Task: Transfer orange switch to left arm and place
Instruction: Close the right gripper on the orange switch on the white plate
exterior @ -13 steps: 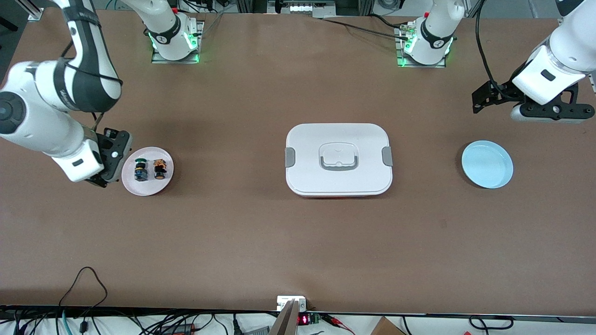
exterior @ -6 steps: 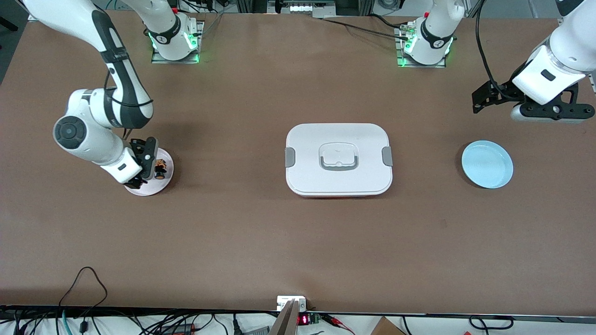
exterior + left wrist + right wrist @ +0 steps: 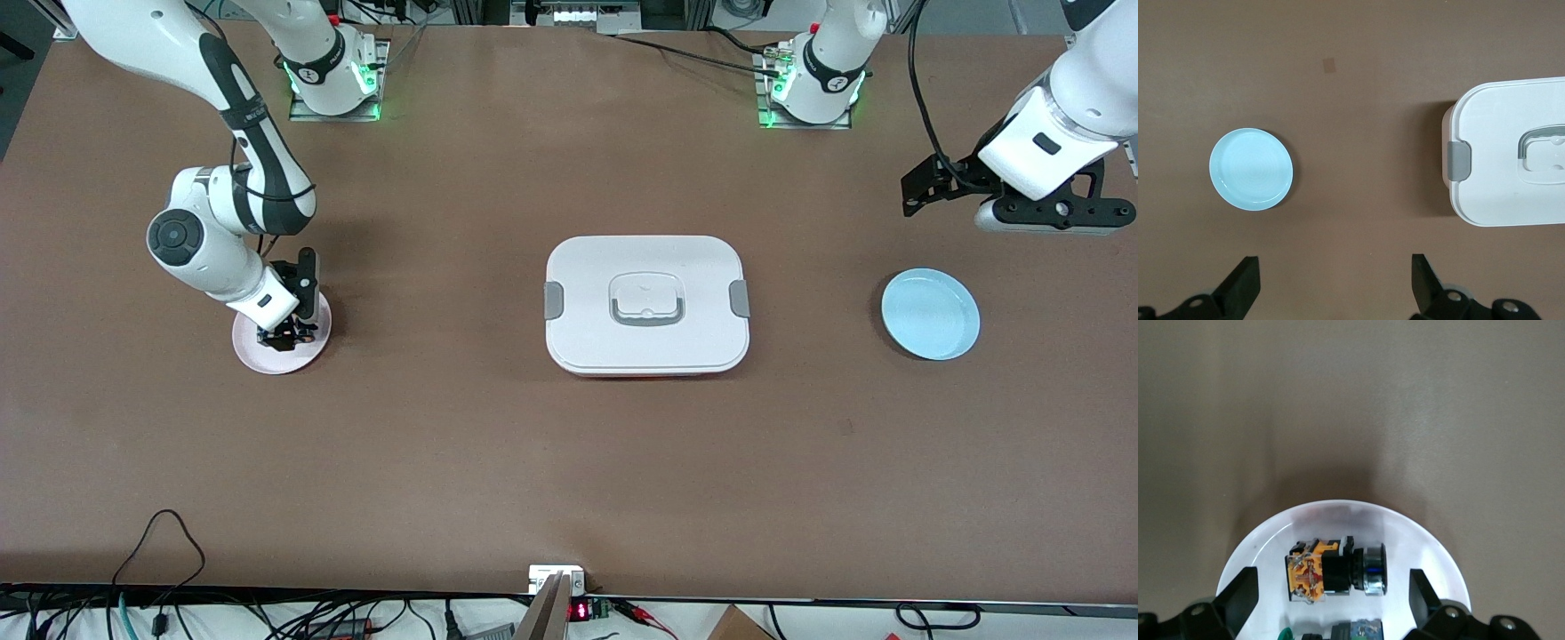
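Right wrist view: the orange switch (image 3: 1337,571) lies on its side on a white plate (image 3: 1418,543), its long axis running crosswise between the two fingers (image 3: 1238,590) of the right hand (image 3: 1331,600); the orange-and-metal contact block sits at the 9 o'clock end of that picture, the black barrel in the middle, and the dark glossy cap with its metal ring at the 3 o'clock end; neither finger touches it, and the jaws stand spread wide with plate surface showing on both sides of the switch; a second switch with green and blue parts (image 3: 1361,630) lies just beside it, partly hidden at the picture's edge. Front view: the right hand (image 3: 286,333) is low over the white plate (image 3: 253,354), at 9 o'clock from the box (image 3: 646,304) and well apart from it, with bare tabletop (image 3: 444,444) between; a light-blue plate (image 3: 930,313) sits at 3 o'clock from the box; the left hand (image 3: 925,187) waits in the air at about 12 o'clock from that plate, jaws likewise wide apart and holding nothing.
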Tool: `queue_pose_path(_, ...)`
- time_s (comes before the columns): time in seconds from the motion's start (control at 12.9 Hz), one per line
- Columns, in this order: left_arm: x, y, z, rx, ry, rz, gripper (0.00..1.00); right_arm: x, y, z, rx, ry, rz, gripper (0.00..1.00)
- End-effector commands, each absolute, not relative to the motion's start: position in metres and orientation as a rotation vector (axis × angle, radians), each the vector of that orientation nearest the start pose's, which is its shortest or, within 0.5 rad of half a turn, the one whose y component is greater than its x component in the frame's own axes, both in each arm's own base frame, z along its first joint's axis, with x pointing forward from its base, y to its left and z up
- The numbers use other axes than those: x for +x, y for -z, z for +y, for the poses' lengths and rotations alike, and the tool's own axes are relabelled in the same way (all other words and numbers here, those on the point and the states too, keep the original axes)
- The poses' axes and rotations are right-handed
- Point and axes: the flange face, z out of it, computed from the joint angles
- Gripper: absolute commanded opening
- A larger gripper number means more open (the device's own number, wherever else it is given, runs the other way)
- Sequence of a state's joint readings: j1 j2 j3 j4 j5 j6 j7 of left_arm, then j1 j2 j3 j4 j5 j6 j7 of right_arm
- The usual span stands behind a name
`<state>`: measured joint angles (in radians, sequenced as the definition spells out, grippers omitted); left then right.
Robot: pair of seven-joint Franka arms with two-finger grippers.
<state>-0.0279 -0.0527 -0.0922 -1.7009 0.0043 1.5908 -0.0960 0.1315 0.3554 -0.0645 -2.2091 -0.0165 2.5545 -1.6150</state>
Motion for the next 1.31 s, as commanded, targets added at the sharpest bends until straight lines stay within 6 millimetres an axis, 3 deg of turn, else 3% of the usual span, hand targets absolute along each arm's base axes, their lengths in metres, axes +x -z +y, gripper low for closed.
queue_pose_path(0.0, 0.532, -0.601, -0.064, -3.129, -0.09, 0.048, 1.0, 0.549, -0.21, 0.027, 1.967, 0.005, 2.399, 1.0)
queue_pose_path(1.24, 0.532, -0.6, -0.064, -3.129, -0.093, 0.048, 1.0, 0.543, -0.178, 0.032, 1.93, -0.035, 2.423, 1.0)
